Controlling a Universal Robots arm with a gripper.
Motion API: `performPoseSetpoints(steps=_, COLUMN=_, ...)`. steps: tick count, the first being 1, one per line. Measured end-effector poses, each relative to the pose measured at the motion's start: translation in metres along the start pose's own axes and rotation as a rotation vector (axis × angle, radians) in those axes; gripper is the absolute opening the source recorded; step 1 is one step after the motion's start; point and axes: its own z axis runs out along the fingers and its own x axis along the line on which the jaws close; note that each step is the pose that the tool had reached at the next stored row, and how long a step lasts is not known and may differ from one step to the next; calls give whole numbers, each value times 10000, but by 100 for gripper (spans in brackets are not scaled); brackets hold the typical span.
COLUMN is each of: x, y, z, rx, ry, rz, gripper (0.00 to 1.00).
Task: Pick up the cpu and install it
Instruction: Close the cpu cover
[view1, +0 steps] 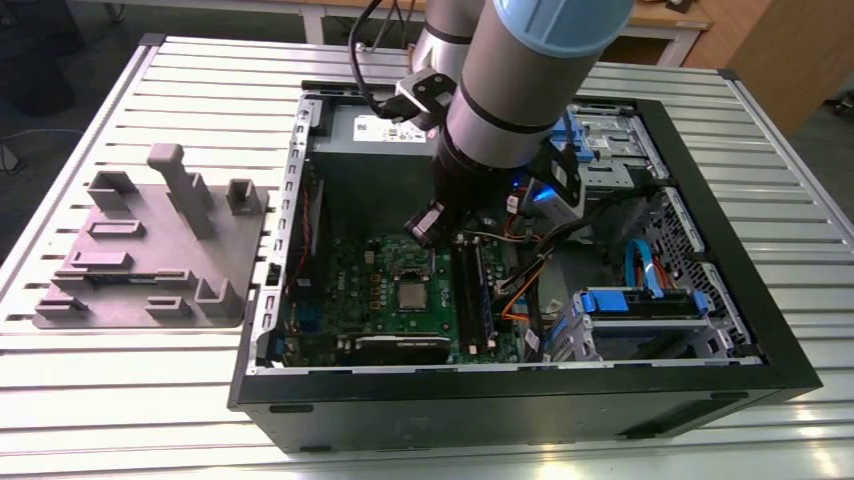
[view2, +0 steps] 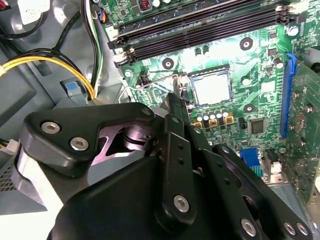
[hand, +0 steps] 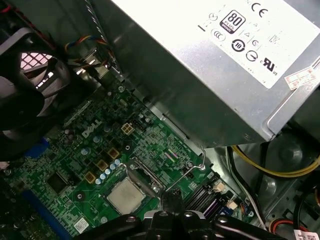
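One cpu (view1: 411, 296), already lying in the socket on the green board (view1: 350, 290).
Tool (view1: 430, 226) hangs just above the board, beside the socket's edge; cpu sits low and slightly toward the exterior view's left of the tip. In the second wrist view the cpu (view2: 212, 89) lies just past the tool tip (view2: 171, 100) (jaws look together and empty).

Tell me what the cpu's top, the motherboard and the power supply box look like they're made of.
The cpu top looks like brushed metal, silvery-grey with a dull sheen. The motherboard looks like green lacquered circuit board, glossy, studded with small parts. The power supply box looks like bare sheet metal, matte grey with folded edges and printed labels.
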Motion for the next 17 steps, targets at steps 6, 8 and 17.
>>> performPoseSetpoints(steps=6, x=14, y=-15, z=-1, rx=2, ry=4, rz=-18, gripper=11)
performPoseSetpoints(steps=8, x=19, y=-21, z=-1, rx=3, ry=7, rz=-23, gripper=11)
performPoseSetpoints(steps=17, x=43, y=-47, z=-3, rx=5, ry=11, rz=-34, gripper=11)
